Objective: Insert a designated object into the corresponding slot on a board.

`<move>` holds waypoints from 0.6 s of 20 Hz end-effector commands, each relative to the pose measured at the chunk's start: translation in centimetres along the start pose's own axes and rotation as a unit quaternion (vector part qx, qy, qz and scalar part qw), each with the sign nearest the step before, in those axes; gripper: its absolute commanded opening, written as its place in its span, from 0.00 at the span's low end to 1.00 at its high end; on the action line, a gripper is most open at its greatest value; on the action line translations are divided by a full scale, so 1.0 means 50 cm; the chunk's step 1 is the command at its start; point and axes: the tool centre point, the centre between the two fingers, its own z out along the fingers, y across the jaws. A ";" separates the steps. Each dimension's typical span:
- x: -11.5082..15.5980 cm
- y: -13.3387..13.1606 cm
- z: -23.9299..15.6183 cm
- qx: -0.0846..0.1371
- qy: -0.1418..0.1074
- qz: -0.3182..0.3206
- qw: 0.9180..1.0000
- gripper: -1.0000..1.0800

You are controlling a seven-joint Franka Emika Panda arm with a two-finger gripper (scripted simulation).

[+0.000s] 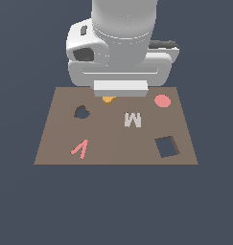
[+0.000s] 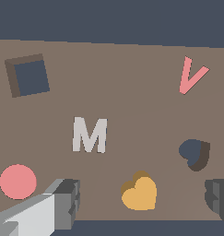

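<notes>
brown board (image 1: 60,139), orange heart (image 2: 139,193), grey M (image 1: 133,119), pink disc (image 1: 162,101), pink V (image 1: 80,149)

1. Flat brown rectangular board (image 1: 60,143): matt, smooth, untextured.
2. Orange-yellow heart-shaped piece (image 2: 139,193), near the board's grey letter M (image 2: 89,135): matt, plastic-like.
3. White arm housing (image 1: 122,28) above the board: smooth, faintly glossy.

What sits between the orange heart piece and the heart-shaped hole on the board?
Nothing: in the wrist view only bare brown board separates the orange heart from the heart-shaped hole.
</notes>
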 end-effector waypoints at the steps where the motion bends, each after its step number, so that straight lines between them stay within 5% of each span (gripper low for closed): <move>1: 0.000 0.000 0.000 0.000 0.000 0.000 1.000 0.96; 12: -0.032 0.012 0.043 0.003 0.004 0.009 1.000 0.96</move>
